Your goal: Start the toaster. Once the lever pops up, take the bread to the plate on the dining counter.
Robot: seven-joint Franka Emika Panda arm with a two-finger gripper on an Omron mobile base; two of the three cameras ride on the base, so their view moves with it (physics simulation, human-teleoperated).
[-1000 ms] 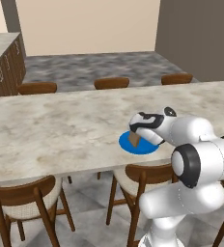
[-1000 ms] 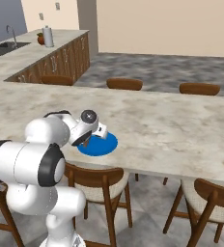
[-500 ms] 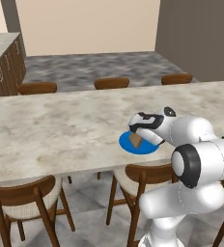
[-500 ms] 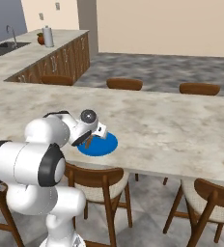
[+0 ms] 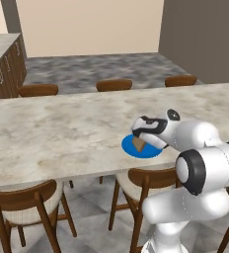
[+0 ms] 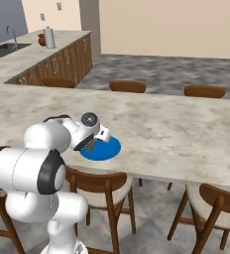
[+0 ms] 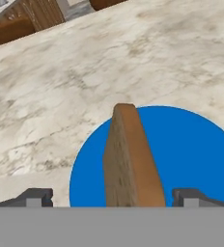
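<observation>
Bread (image 7: 131, 159) on edge over blue plate (image 7: 196, 149), between wide-open pincer (image 7: 111, 197) tips, unheld.

wooden chairs (image 5: 114, 85) line the far edge at 12 o'clock, and cushioned ones (image 6: 98, 184) sit tucked in at 6. a wooden-fronted kitchen worktop (image 6: 47, 59) at 10 o'clock carries a grey canister (image 6: 49, 37) and a sink faucet (image 6: 10, 34).

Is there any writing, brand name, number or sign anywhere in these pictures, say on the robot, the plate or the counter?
None can be read: no words, labels, brands or numbers.
The blue plate is plain.
The bread bears no mark.
The dining counter shows only a marble pattern.
The pincer has no label.
The far canister is too small to tell.
</observation>
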